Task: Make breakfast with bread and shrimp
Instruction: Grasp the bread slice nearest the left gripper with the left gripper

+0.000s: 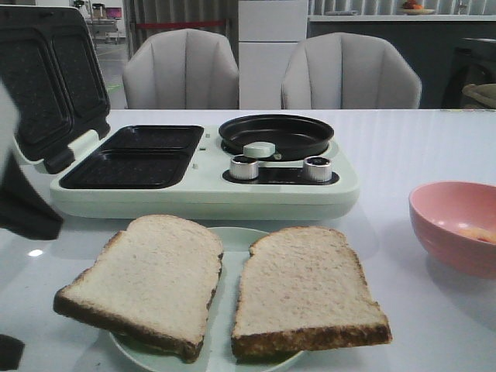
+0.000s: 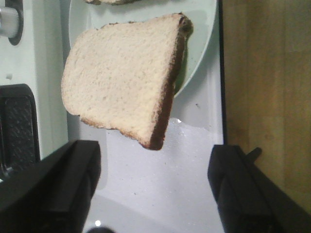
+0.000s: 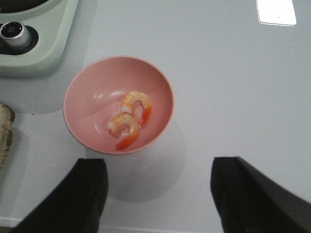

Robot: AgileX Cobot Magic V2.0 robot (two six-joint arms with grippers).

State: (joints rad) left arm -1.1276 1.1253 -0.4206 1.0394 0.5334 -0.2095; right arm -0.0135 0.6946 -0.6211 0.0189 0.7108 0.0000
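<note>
Two slices of bread lie side by side on a pale green plate (image 1: pixel 235 236) at the table's front: the left slice (image 1: pixel 147 279) and the right slice (image 1: pixel 306 291). Two curled orange-pink shrimp (image 3: pixel 131 116) lie in a pink bowl (image 3: pixel 87 92), which stands at the right (image 1: pixel 453 225). My left gripper (image 2: pixel 155 189) is open and empty, hovering just off a corner of the left slice (image 2: pixel 121 80), apart from it. My right gripper (image 3: pixel 158 196) is open and empty, above the table beside the bowl.
A pale green breakfast maker (image 1: pixel 201 198) stands behind the plate. Its lid (image 1: pixel 50 77) is raised at the left over two black sandwich wells (image 1: pixel 136 159). A black frying pan (image 1: pixel 275 133) and two knobs sit on its right part. Two chairs stand beyond the table.
</note>
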